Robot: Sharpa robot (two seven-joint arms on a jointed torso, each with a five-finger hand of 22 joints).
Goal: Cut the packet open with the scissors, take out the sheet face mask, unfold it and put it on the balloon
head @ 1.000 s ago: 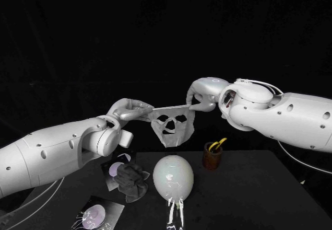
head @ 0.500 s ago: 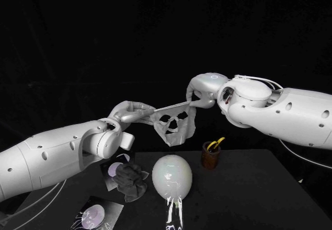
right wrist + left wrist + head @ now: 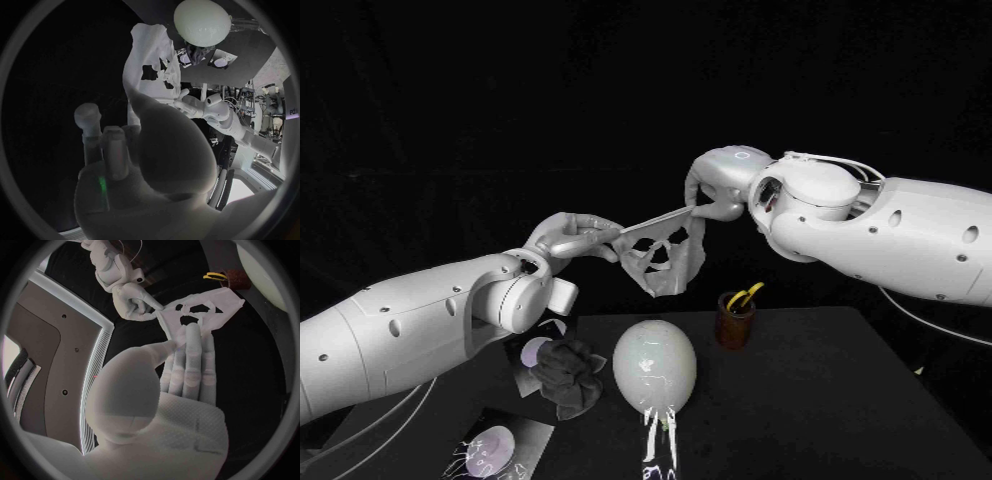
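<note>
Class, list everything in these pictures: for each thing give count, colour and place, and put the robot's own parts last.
sheet face mask: one, pale, held in the air between both hands
balloon: one, whitish, on the table below the mask
scissors: one pair, yellow handles, standing in the holder
holder: one, brown, beside the balloon
crumpled cloth: one, dark grey, at the balloon's other side
packet pieces: two, dark, pale patches, near the cloth
table: one, black
left hand: one, silver, pinches a mask corner
right hand: one, silver, pinches the other corner

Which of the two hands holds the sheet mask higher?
The right hand: it pinches the mask above where the left hand does, so its top edge slopes.
</note>
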